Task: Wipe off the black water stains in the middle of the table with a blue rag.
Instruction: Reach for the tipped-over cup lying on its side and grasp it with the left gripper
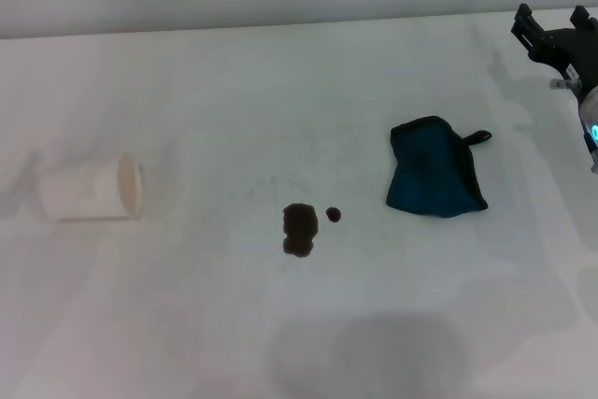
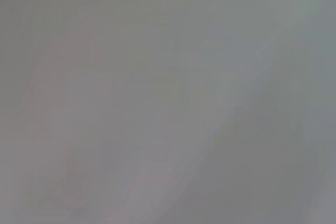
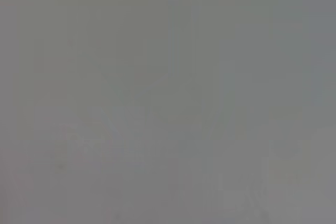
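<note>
Right gripper (image 1: 553,18) hangs at the table's (image 1: 280,91) far right edge, holding nothing.

Its two fingers stand apart, clear of the blue rag (image 1: 435,180), which lies crumpled just right of the black water stains (image 1: 300,229); a white cup (image 1: 93,190) lies left.

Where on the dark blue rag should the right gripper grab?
Probably the bunched middle of the dark blue soft cloth rag, coming straight down. It lies crumpled on the white table, so raised folds offer purchase. The right gripper sits beyond it, apart.
</note>
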`<state>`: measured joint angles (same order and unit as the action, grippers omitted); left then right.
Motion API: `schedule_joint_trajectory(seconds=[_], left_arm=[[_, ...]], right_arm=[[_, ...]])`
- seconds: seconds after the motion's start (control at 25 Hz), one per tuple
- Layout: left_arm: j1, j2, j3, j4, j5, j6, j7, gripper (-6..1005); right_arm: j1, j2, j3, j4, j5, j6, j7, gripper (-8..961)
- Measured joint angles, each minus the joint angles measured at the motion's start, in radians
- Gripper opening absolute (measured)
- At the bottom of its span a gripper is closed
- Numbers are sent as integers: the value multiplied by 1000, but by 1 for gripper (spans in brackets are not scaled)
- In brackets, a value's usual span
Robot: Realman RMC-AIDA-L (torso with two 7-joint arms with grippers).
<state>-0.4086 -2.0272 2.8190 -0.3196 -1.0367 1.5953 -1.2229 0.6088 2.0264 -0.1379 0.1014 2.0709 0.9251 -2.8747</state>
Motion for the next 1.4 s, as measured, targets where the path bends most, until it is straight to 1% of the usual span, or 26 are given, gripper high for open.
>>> schedule_joint_trajectory(seconds=[0.08, 0.2, 0.32, 0.36, 0.4, 0.48, 0.52, 0.6, 0.68, 0.72, 0.84, 0.88, 0.92, 0.96, 1.04, 1.12, 1.28, 1.4], left_arm=[[-41, 27, 32, -74, 100, 24, -34, 875], [-97, 55, 31, -139, 228, 69, -66, 875], [-152, 60, 30, -223, 334, 116, -62, 876], [-199, 59, 30, -292, 421, 124, -47, 876], [-199, 59, 30, -292, 421, 124, -47, 876], [-243, 65, 29, -327, 497, 126, -42, 875], [-271, 76, 29, -336, 541, 132, -42, 875], [-305, 98, 29, -342, 602, 145, -45, 875], [-367, 133, 29, -352, 710, 160, -54, 876], [-367, 133, 29, -352, 710, 160, -54, 876], [-448, 166, 30, -360, 832, 161, -31, 876], [-466, 171, 30, -360, 856, 161, -16, 876], [-524, 181, 29, -361, 933, 161, 31, 876], [-524, 181, 29, -361, 933, 161, 31, 876], [-580, 182, 30, -361, 1007, 160, 65, 875], [-631, 178, 30, -361, 1086, 154, 88, 875], [-722, 159, 31, -362, 1223, 128, 97, 875], [-790, 136, 31, -363, 1352, 106, 96, 875]], right_arm=[[-2, 0, 0, 0, 0, 0, 0, 856], [-5, 1, 3, 1, 0, 1, 1, 856], [-4, 0, 5, 1, 0, 3, 1, 856], [1, -1, 5, 1, 0, 3, 2, 856], [1, -1, 5, 1, 0, 3, 2, 856], [3, -1, 6, 1, 0, 4, 2, 856], [5, -1, 6, 1, 0, 4, 3, 856], [10, 0, 6, 2, 0, 4, 3, 856], [13, 1, 6, 9, 0, 2, 3, 856], [14, 1, 8, 13, 0, 2, 4, 856], [16, 2, 4, 23, -1, 9, 13, 856], [17, 2, 1, 25, -4, 14, 16, 856], [17, 1, -1, 25, -8, 19, 17, 856], [17, 1, -1, 25, -11, 22, 17, 856], [17, 0, 2, 22, -14, 26, 17, 856], [20, -2, 4, 17, -14, 27, 18, 856], [42, -4, -1, 15, -15, 28, 19, 856], [50, -4, -2, 14, -15, 26, 19, 856]])
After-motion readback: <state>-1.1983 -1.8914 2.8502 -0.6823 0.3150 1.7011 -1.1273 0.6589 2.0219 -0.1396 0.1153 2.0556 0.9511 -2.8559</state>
